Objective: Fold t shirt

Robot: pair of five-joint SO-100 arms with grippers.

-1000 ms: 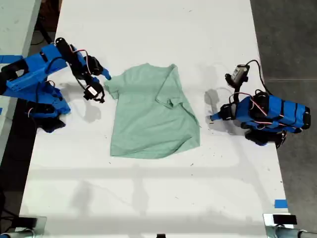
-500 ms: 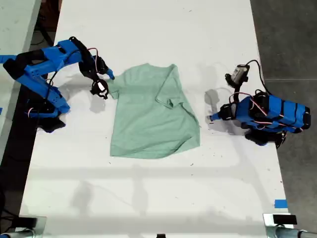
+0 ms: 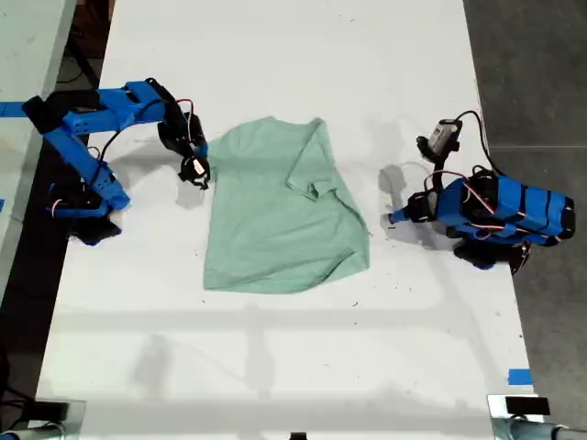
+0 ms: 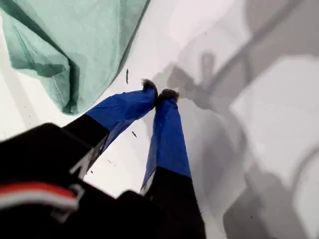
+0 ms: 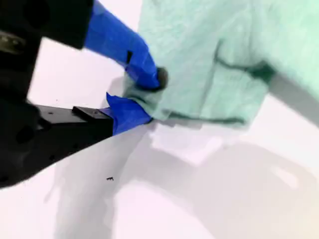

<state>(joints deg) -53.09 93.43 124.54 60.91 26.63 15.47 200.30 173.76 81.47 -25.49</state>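
The pale mint-green t shirt (image 3: 275,211) lies wrinkled in the middle of the white table, one side folded over itself. At the shirt's sleeve on the exterior view's left, my second gripper (image 3: 200,156) has a bunched fold of sleeve cloth (image 5: 224,45) pinched between its blue fingertips (image 5: 144,97). My first gripper (image 3: 393,218) rests on the bare table at the exterior view's right, a short way from the shirt's edge. Its blue fingers meet at the tips (image 4: 159,92) with nothing between them, and a shirt corner (image 4: 65,45) lies nearby.
The white table (image 3: 293,348) ends close behind both arm bases. Dark floor (image 3: 532,73) lies past its edge at the exterior view's right. A strip of blue tape (image 3: 519,376) marks the table near the exterior view's lower right corner.
The second arm has stretched out toward the shirt, and its gripper has shifted slightly along the sleeve, drawing the sleeve edge inward. The first arm has not moved.
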